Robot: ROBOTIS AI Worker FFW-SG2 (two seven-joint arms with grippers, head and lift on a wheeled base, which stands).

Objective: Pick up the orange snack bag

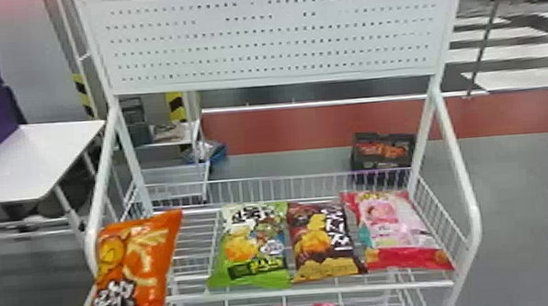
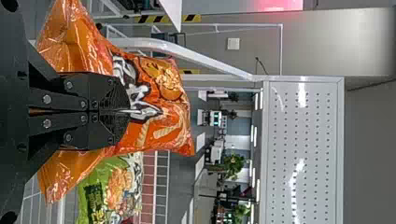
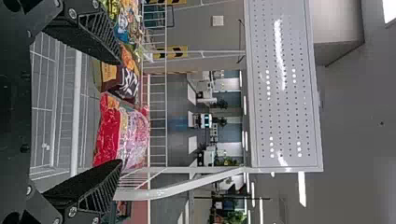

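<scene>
- Tool state, left: your left gripper (image 2: 127, 111) has its fingers clenched on the orange snack bag (image 1: 144, 260), low on the pack; the printed upper part stands out past the fingertips.
- Tool state, right: your right gripper (image 3: 120, 112) is released, with its fingers wide apart and nothing between them.
- Bag location: at the near left of the wire shelf (image 1: 251, 296), in front of the left frame post (image 1: 101, 176) in the head view. It appears lifted; the pick looks all but complete.
- Hazard, slip: the film is slick and the hold is low. A sudden start or stop could let the bag creep out—move slowly.
- Hazard, tilt: the bag leans in the head view. The mass above the fingers could tip it further if you rotate the wrist.
- Hazard, burst: the pack looks puffed. Added squeeze could split a seam or crush the contents.
- Hazard, snag: the upper corner could catch the post or side wires if you swing right or far. Confirm the gap first; the views do not settle it.
- Hazard, neighbours: a low sweep to the right could shove the green snack bag (image 1: 257, 257)—withdraw toward the near side.
</scene>
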